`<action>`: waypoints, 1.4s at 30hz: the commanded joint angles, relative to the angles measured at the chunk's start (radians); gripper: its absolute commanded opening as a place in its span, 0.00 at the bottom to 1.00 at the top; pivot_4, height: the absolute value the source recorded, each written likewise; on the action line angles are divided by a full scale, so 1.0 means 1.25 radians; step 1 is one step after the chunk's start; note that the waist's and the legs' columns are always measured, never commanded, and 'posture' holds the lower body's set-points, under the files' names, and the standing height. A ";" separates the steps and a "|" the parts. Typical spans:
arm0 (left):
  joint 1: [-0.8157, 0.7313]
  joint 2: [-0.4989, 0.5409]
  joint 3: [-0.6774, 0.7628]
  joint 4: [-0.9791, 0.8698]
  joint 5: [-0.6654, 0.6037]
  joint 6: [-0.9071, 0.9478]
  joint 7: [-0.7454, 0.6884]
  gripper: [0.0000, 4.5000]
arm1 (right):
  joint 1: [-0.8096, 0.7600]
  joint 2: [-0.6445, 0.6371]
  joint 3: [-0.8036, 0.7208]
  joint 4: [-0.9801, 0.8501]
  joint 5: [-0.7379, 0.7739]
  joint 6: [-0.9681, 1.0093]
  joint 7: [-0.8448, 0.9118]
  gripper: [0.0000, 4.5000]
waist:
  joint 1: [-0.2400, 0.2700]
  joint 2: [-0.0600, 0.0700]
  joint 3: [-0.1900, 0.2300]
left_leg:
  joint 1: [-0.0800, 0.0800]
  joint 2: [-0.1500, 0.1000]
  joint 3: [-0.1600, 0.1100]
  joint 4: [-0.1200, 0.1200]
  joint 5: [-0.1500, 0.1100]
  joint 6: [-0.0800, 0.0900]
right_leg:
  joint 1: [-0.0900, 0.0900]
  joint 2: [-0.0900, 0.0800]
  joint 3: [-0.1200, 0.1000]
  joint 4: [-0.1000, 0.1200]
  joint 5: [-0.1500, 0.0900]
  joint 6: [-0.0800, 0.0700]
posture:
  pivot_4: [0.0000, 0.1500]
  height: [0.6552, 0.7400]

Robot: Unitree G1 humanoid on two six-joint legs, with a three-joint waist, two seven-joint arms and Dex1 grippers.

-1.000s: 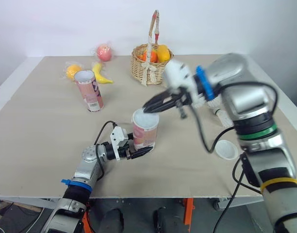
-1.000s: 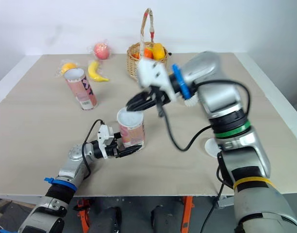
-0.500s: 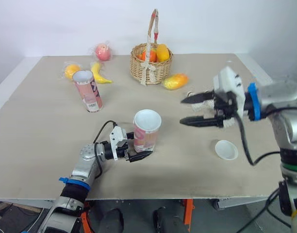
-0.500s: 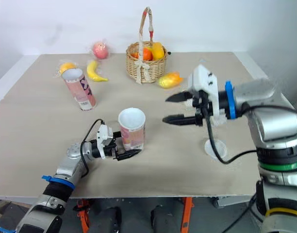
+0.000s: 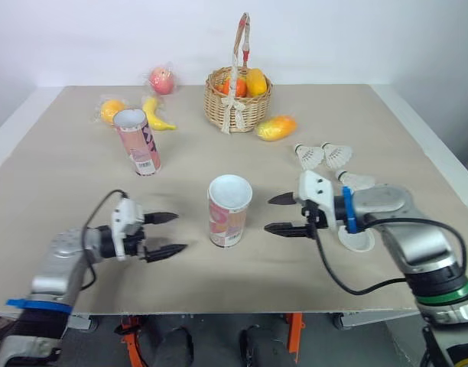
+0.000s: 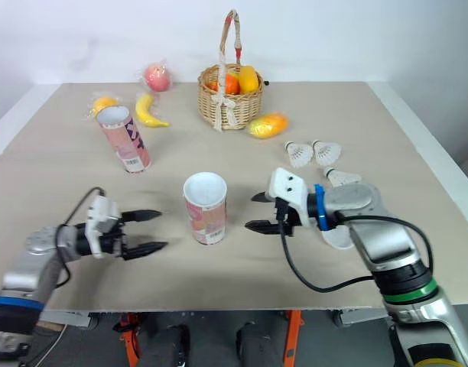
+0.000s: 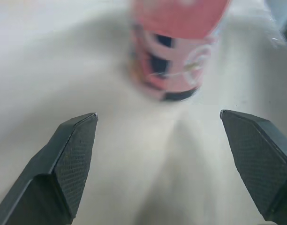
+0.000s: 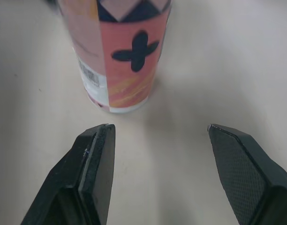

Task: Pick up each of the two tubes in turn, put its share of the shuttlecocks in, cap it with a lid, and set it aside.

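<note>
Tube (image 5: 229,210): stood upright between both grippers, untouched.
Left gripper (image 5: 171,232): fingers apart.
Right gripper (image 5: 272,214): apart — lid (image 5: 362,243) lay just beside it.

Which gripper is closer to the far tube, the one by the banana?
Left. The left gripper hovers nearer the robot than the far tube, a little to its right. The right gripper is farther off, on the right side of the middle tube.

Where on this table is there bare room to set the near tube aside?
Bare: the middle strip between the far tube, the basket and the near tube; also the left front, beside the left claw. Crowded: the right, with shuttlecocks, a lid and the right claw.
</note>
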 commanded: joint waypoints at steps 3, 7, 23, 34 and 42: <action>0.042 0.062 0.123 -0.119 -0.139 0.142 0.024 1.00 | -0.006 0.025 0.007 0.015 -0.008 -0.014 -0.020 0.99 | 0.000 -0.003 0.002 | 0.000 -0.001 0.000 0.000 0.000 0.000 | 0.000 -0.002 0.000 0.000 -0.001 0.001 | 1.00 1.00; 0.080 0.109 0.162 -0.199 -0.196 0.210 0.015 1.00 | -0.004 0.038 0.003 0.020 0.004 -0.020 -0.018 0.99 | 0.000 -0.006 0.003 | -0.001 0.000 0.000 0.000 -0.001 -0.002 | 0.000 -0.002 0.000 0.000 -0.001 0.001 | 1.00 1.00; 0.062 0.096 0.147 -0.332 -0.192 0.167 0.053 1.00 | -0.055 0.139 0.017 0.034 0.096 -0.005 0.016 0.99 | 0.000 -0.006 0.003 | 0.000 0.000 0.000 0.000 -0.001 -0.002 | 0.000 -0.001 -0.001 0.000 -0.001 0.000 | 1.00 1.00; 0.056 0.082 0.095 -0.353 -0.185 0.176 0.084 1.00 | -0.089 0.220 0.027 0.110 0.079 -0.038 0.012 0.99 | 0.000 -0.006 0.003 | 0.000 0.000 0.000 0.000 -0.001 -0.002 | 0.000 0.000 -0.001 0.000 -0.001 -0.001 | 1.00 1.00; 0.021 0.058 0.056 -0.325 -0.171 0.168 0.088 1.00 | -0.094 0.216 -0.001 0.115 0.096 -0.018 0.007 0.68 | 0.000 -0.006 0.003 | 0.000 0.000 -0.001 0.001 -0.001 -0.002 | 0.001 0.000 -0.001 0.000 -0.001 -0.001 | 1.00 1.00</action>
